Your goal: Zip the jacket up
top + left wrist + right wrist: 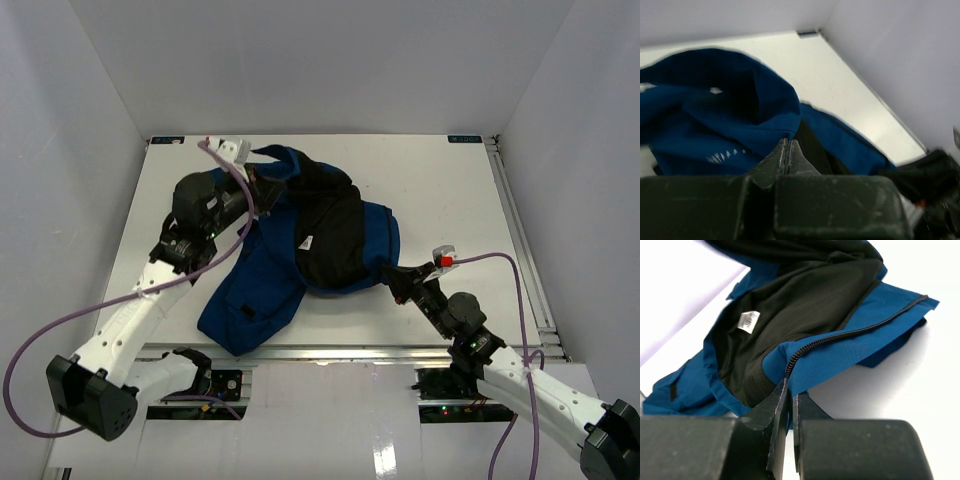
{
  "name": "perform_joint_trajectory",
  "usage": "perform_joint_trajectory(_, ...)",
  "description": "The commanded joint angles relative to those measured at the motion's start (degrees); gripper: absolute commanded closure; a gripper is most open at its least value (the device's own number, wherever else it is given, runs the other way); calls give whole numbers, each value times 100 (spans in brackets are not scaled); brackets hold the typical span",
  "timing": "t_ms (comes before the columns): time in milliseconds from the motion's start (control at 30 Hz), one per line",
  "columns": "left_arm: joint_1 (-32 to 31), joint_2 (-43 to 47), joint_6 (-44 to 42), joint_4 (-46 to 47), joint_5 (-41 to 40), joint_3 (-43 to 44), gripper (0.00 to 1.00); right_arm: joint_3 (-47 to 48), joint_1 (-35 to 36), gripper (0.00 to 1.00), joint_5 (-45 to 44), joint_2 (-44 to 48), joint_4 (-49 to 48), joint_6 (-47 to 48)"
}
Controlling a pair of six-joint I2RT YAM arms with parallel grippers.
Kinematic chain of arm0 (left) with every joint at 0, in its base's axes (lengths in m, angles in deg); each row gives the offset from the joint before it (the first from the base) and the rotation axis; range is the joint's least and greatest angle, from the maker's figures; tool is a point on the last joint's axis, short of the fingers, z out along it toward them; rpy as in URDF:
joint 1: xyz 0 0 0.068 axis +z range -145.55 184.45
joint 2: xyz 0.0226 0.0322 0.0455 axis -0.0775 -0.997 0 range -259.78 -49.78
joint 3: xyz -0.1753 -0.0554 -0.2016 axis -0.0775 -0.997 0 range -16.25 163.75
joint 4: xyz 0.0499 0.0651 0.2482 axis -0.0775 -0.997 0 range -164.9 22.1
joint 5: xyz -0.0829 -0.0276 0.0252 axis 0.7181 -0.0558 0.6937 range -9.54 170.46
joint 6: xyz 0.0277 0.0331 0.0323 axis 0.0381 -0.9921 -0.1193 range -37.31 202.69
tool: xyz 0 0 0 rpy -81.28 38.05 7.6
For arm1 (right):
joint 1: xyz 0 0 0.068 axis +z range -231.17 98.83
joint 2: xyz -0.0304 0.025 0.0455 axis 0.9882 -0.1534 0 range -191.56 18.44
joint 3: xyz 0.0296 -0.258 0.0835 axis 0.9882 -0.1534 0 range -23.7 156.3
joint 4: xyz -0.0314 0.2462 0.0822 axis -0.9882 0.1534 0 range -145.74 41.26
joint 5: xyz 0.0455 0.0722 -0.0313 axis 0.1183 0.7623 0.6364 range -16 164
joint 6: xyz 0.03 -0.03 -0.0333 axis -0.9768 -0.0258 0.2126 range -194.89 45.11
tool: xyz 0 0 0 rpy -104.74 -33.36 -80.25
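Jacket point(258, 285) lies opened out mid-table point(440, 190), black lining point(805, 300) up, blue shell spilling toward the near left.

Right gripper point(789, 390): clenched on the blue front edge at the near right, just at the bottom end of the zipper teeth point(850, 332). My reading is that I hold here to anchor the start of the track.

Left gripper point(787, 149): jaws pressed together on a blue fold at the far left, apparently pinching it. Probably this swings the loose fold aside.

Zipper slider: not located.

White label point(748, 321) on the lining carries print, too small to read. No brand legible.
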Motion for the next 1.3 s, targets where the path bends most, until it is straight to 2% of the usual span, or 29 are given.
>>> perform_joint_trajectory(0,-45,1059,726,-417,65,-1331,100,-243,-27,92,-378,-318,-357,121)
perform_joint_trajectory(167,-241,1537,1216,-595,-552,-2520,100,-43,-31,92,-297,-491,-409,58)
perform_joint_trajectory(300,-898,1275,1185,-638,-653,-2653,98,48,-31,92,-270,-499,-395,33)
perform_joint_trajectory(333,-1101,1115,1123,-669,-695,-2622,95,79,-31,92,-265,-510,-364,22)
perform_joint_trajectory(467,-1646,817,1167,-845,-947,-2411,53,161,-31,92,-292,-530,-177,11)
perform_joint_trajectory(567,-1664,1157,1559,-866,-1633,-2418,36,185,-31,92,-305,-493,-124,-12)
perform_joint_trajectory(633,-1658,1429,1725,-894,-2102,-2359,28,199,-31,92,-299,-445,-62,-16)
perform_joint_trajectory(667,-1658,1500,1725,-896,-2172,-2351,28,200,-31,92,-307,-434,-58,-15)
perform_joint_trajectory(767,-1649,1449,1514,-826,-1841,-1995,27,192,-31,92,-360,-416,-32,28)
perform_joint_trajectory(900,-1641,1097,1471,-879,-1808,-1435,27,183,-31,92,-371,-420,3,46)
perform_joint_trajectory(1033,-1299,887,1915,-755,-1823,-1104,25,183,-31,92,-277,-344,62,42)
perform_joint_trajectory(1267,804,965,3272,-554,-875,-974,20,220,-31,92,-283,-197,222,94)
